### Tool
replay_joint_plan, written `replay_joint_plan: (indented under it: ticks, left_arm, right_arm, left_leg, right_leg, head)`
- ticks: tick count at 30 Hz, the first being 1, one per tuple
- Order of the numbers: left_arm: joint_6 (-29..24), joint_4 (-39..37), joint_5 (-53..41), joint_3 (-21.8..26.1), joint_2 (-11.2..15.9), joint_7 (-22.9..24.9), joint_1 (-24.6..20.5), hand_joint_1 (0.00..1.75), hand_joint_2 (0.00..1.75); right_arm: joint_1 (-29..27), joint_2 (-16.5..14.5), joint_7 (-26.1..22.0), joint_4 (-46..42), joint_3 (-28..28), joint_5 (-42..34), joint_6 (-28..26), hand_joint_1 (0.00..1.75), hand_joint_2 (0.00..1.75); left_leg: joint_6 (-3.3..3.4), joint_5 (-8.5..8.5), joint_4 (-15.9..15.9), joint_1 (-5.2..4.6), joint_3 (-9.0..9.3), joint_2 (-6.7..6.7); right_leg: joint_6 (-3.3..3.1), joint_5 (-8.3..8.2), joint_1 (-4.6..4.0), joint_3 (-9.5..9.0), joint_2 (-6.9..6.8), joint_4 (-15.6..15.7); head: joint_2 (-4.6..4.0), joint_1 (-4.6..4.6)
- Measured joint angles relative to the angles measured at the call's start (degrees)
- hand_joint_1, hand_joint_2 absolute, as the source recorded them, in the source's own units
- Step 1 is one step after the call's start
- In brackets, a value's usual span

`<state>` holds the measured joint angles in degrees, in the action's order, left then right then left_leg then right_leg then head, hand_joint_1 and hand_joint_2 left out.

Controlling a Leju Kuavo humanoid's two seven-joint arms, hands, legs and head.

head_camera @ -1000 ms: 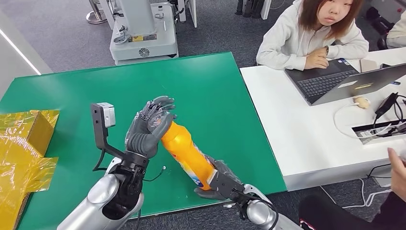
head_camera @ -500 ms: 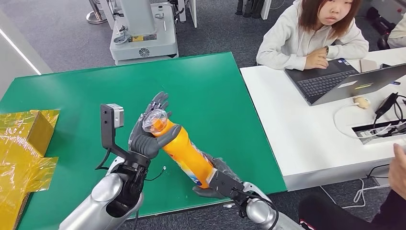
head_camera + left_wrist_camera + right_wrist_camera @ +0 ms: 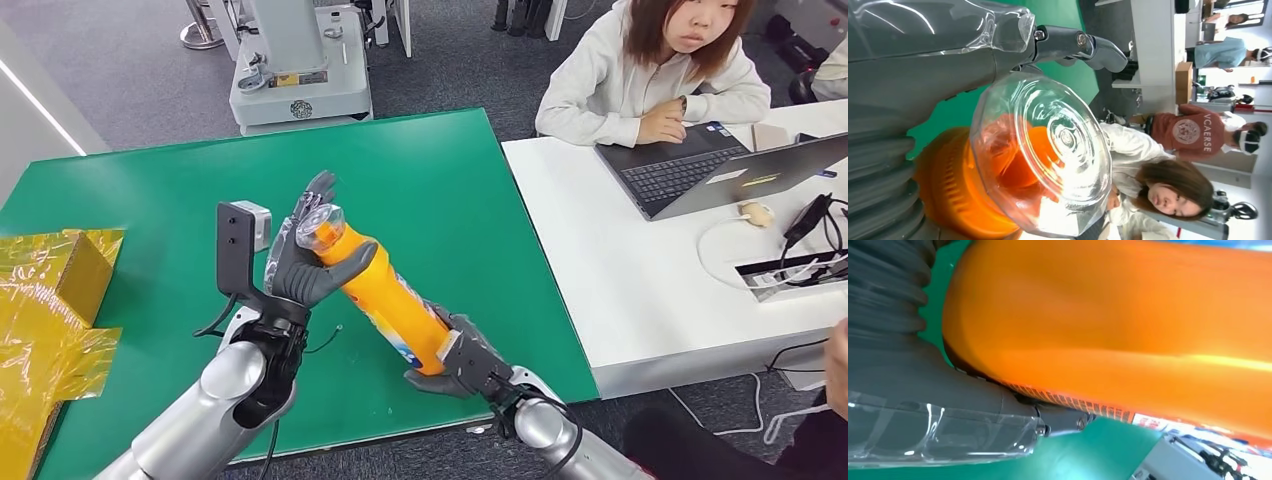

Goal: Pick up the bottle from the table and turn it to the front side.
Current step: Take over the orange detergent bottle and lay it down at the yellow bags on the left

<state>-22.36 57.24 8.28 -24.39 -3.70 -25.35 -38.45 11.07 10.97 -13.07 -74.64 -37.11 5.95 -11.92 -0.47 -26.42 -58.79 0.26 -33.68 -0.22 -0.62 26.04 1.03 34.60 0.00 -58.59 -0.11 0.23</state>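
An orange bottle (image 3: 385, 300) with a clear cap (image 3: 318, 225) is held tilted above the green table (image 3: 450, 200), cap end up and away from me. My left hand (image 3: 305, 262) grips its neck just below the cap, thumb wrapped across the front. My right hand (image 3: 455, 362) holds the bottle's base near the table's front edge. The left wrist view looks straight at the clear cap (image 3: 1040, 150) with the orange neck (image 3: 948, 190) behind it. In the right wrist view the orange body (image 3: 1118, 325) lies against my right hand (image 3: 928, 385).
A yellow foil-wrapped box (image 3: 55, 290) lies at the table's left edge. A white desk (image 3: 640, 260) adjoins on the right with a laptop (image 3: 720, 170) and cables; a person (image 3: 660, 70) sits behind it. A machine base (image 3: 295, 80) stands beyond the table.
My left hand slid from covering the cap down to the bottle's neck, so the clear cap now stands exposed. The bottle's cap end rose slightly. My right hand stayed at the base.
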Motion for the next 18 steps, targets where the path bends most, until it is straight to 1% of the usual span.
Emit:
replay_joint_plan:
  ticks: [1,2,3,5,6,7,10,13,16,18]
  left_arm:
    - [0.2,-0.5,0.2,0.0,-0.2,0.2,-0.3,0.0,1.75]
    - [0.4,-0.8,0.4,0.0,-0.3,0.3,-0.4,0.11,1.75]
    - [0.6,-1.1,0.6,0.0,-0.3,0.4,-0.5,0.46,1.75]
    - [1.5,-1.4,1.4,0.0,-0.4,0.7,-0.5,1.3,1.75]
    - [2.4,-1.5,2.0,0.0,-0.4,1.1,-0.5,1.61,1.75]
    - [3.6,-1.5,2.9,0.0,-0.4,1.8,-0.5,1.68,1.75]
    - [7.4,-1.5,5.5,0.0,-0.3,4.2,-0.2,1.68,1.75]
    - [8.7,-1.5,6.4,0.0,-0.4,5.1,-0.1,1.7,1.75]
    - [9.9,-1.5,7.8,0.0,-0.3,5.9,0.0,1.62,1.75]
    - [11.9,-1.5,10.6,0.1,-0.2,7.7,0.0,1.67,1.75]
  right_arm:
    - [0.2,0.0,-0.1,0.3,0.0,-0.2,-0.2,1.75,1.75]
    - [0.4,0.0,-0.3,0.5,0.0,-0.4,-0.3,1.75,1.75]
    - [0.5,0.0,-0.4,0.8,0.0,-0.5,-0.3,1.75,1.75]
    - [0.7,0.0,-0.5,1.2,0.1,-0.6,-0.5,1.75,1.75]
    - [0.8,0.0,-0.7,1.4,0.1,-0.8,-0.5,1.75,1.75]
    - [0.8,0.0,-0.8,1.6,0.1,-1.1,-0.7,1.75,1.75]
    - [0.8,0.0,-1.1,2.1,0.5,-1.5,-1.2,1.75,1.75]
    - [0.8,0.0,-1.3,2.3,0.7,-1.5,-1.3,1.75,1.75]
    - [0.8,0.0,-1.5,2.4,0.8,-1.5,-1.3,1.75,1.75]
    - [0.7,0.1,-1.6,2.5,0.9,-1.6,-1.3,1.75,1.75]
  left_leg:
    - [0.0,0.0,0.0,0.0,0.0,0.0]
    - [0.0,0.0,0.0,0.0,0.0,0.0]
    - [0.0,0.0,0.0,0.0,0.0,0.0]
    - [0.0,0.0,0.0,0.0,0.0,0.0]
    - [0.0,0.0,0.0,0.0,0.0,0.0]
    - [0.0,0.0,0.0,0.0,-0.01,0.0]
    - [0.0,0.0,0.0,0.0,-0.02,-0.01]
    - [0.0,0.0,0.0,0.0,-0.02,-0.01]
    - [0.0,0.0,0.0,0.0,-0.03,-0.01]
    - [0.0,0.0,0.0,0.0,-0.03,-0.02]
  right_leg:
    - [0.0,0.0,0.0,0.0,0.0,0.0]
    - [0.0,0.0,0.0,0.0,0.0,0.0]
    - [0.0,0.0,0.0,0.0,0.0,0.0]
    - [0.0,0.0,0.0,0.0,0.0,0.0]
    - [0.0,0.0,0.0,0.0,-0.01,0.0]
    - [0.0,0.0,0.0,0.0,-0.01,0.0]
    - [0.0,0.0,0.0,0.0,-0.02,0.0]
    - [0.0,0.0,0.0,0.0,-0.02,0.0]
    - [0.0,0.0,0.0,0.0,-0.02,0.0]
    - [0.0,0.0,0.0,0.0,-0.04,0.0]
  head:
    - [0.0,0.01]
    - [0.0,0.0]
    - [0.0,0.0]
    - [0.0,-0.01]
    - [0.0,0.0]
    - [0.0,0.0]
    - [0.0,0.0]
    - [0.0,0.01]
    - [0.0,0.01]
    - [0.0,0.01]
